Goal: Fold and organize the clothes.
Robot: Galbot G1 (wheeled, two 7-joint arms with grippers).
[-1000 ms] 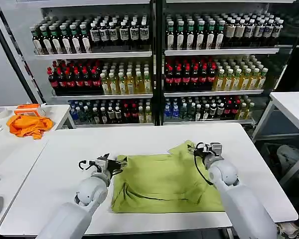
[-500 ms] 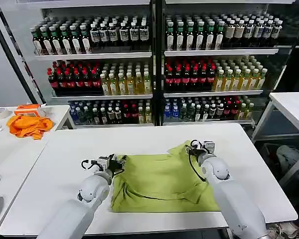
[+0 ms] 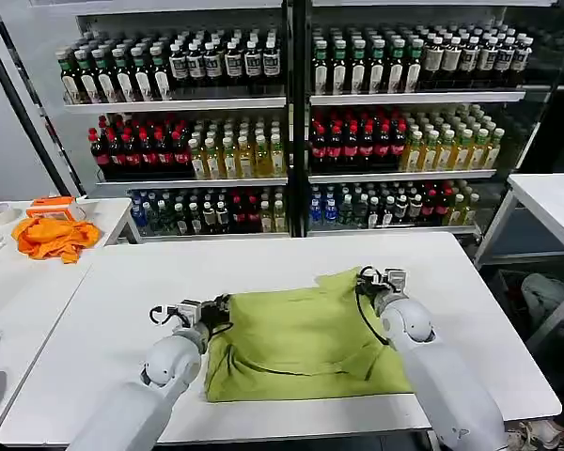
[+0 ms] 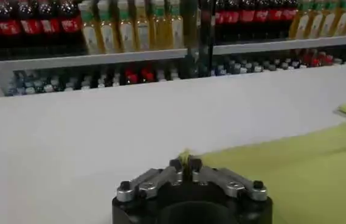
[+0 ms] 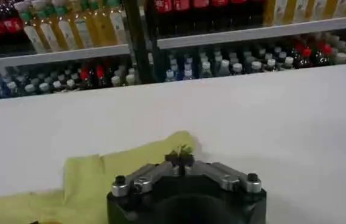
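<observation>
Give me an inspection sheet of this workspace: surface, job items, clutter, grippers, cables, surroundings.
Surface: white table, bare around the shirt.
Job's things: yellow-green T-shirt lying partly folded at the table's middle.
Clutter: nothing seen on this table; orange cloth heap on the side table to the left.
Grippers: left gripper shut on the shirt's left edge; right gripper shut on its far right corner.
Cables: black cable looping at the right wrist.
Surroundings: shelves of bottled drinks behind.

No readable text on the shelved bottles' (image 3: 357,141) labels or elsewhere.
</observation>
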